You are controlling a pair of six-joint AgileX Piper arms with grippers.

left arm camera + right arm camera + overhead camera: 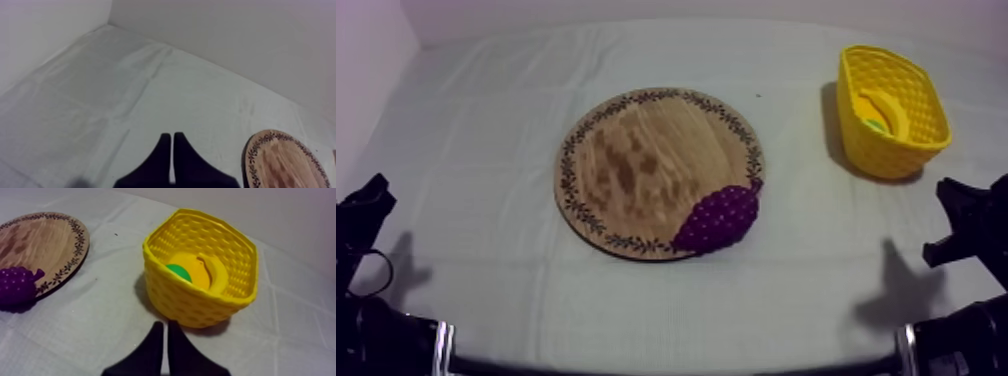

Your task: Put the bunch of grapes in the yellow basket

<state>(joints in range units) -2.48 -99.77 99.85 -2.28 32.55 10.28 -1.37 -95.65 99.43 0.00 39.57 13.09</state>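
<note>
Bunch of grapes [718, 218] lying at 5 o'clock edge of wooden board [636, 160], overhanging rim. Yellow basket [892, 150] sitting at 2 o'clock. My left gripper [172, 136] and right gripper [163, 324] both closed, gripping nothing.

Creased grey-white cloth [486, 150], plain pale walls [225, 40] meeting at a corner
</note>
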